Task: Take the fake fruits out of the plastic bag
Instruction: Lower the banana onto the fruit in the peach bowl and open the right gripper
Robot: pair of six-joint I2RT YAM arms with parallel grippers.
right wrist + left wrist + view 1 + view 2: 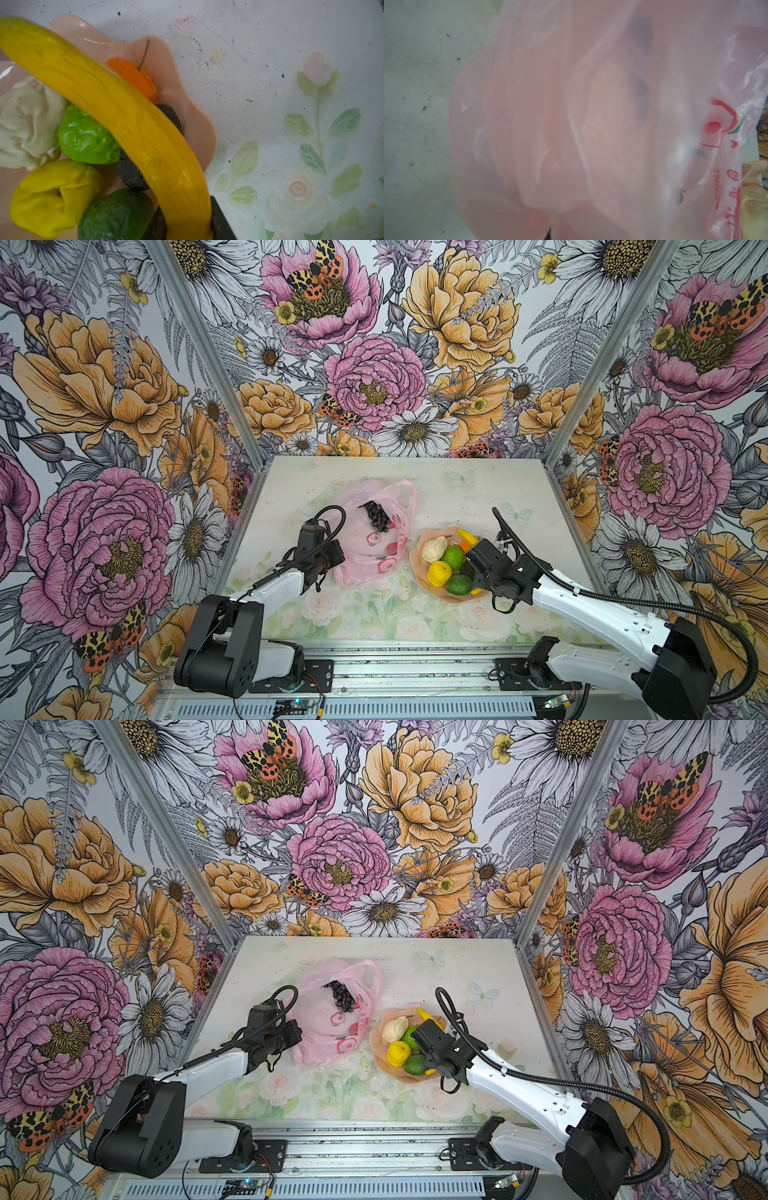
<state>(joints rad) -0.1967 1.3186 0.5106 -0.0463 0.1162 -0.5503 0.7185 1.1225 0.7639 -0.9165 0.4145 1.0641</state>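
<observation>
Red lettering [717,179] runs along the plastic bag [591,124]; too blurred and creased to read.

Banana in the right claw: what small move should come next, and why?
Probably lower it a little and open the right claw to release the banana. The claw clamps the banana at one end, and the banana hangs over the peach plate, crossing above the green citrus. Only the grape bunch shows in the plastic bag.

Dark grape bunch [341,997] in pink plastic bag [316,1021], beside fruit-laden plate [377,1050]
</observation>
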